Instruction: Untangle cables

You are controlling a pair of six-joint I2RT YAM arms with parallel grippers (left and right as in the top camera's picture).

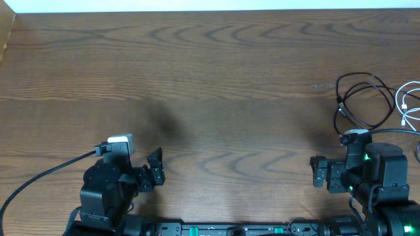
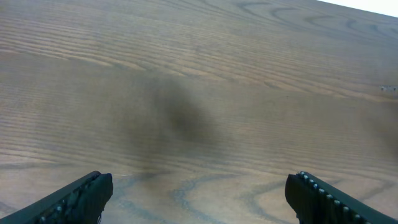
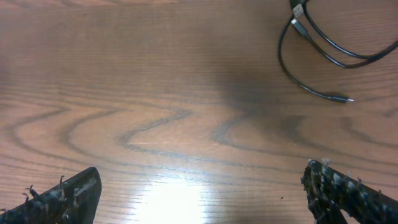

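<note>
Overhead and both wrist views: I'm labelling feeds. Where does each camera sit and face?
Overhead: above the table, looking down at an angle; both arms at the bottom edge, left end effector and right end effector; black cable and white cable far right.
Left wrist: on the left arm, looking forward and down at the table; its fingers in the bottom corners.
Right wrist: on the right arm, same tilt; its fingers below, black cable upper right.
Shared: overhead and right wrist both show the black cable.
</note>
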